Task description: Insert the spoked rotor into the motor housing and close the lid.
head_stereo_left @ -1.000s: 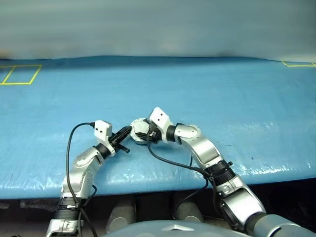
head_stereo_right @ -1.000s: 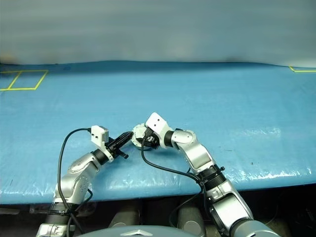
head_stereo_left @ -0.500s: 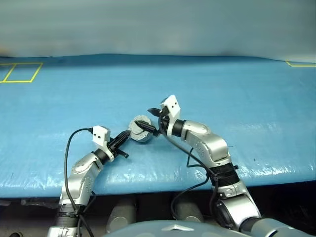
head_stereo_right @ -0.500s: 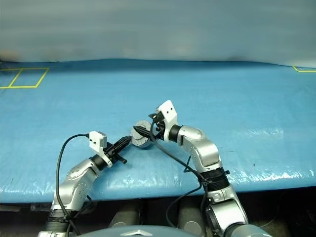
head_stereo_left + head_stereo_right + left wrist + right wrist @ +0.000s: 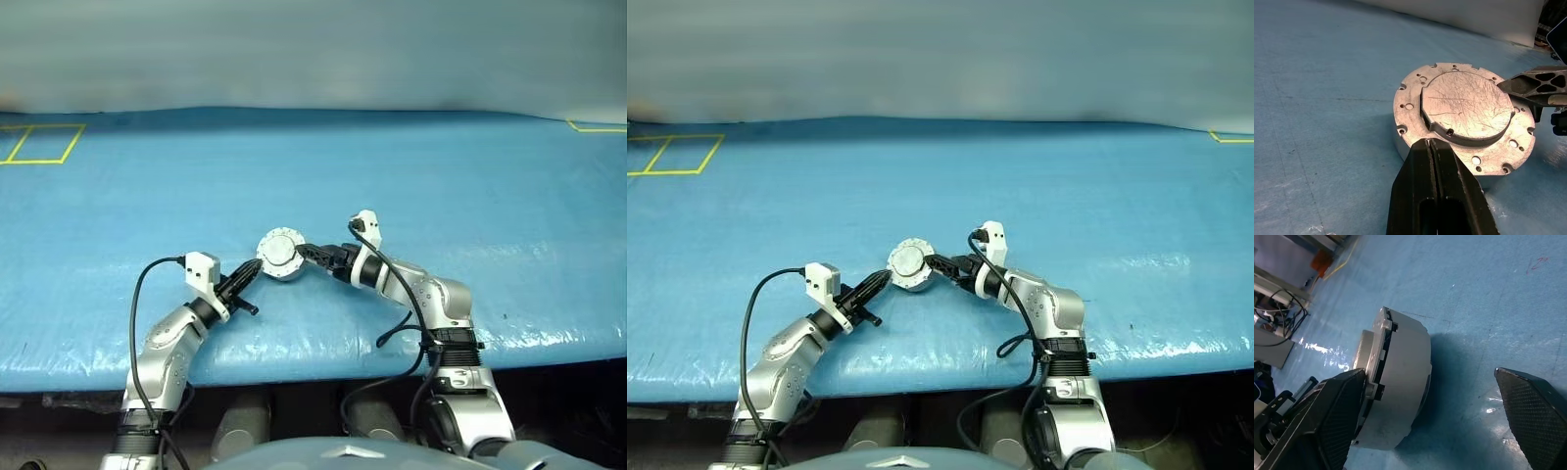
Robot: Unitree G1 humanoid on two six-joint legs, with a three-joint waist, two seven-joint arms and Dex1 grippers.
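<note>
Left claw (image 5: pixel 1429 144) pinched closed; right claw (image 5: pixel 1442 396) spread wide.

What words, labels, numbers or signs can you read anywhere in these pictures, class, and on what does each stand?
None can be read.
The lid bears only scratches and screw holes, no lettering.
A small red scribble on the blue table cover is too faint to read.
The yellow lines are floor-style markings, not text.

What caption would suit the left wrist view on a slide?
Closed lid sits flat on the motor housing, the shut left pincer at its rim and a right pincer finger resting on top.
</note>
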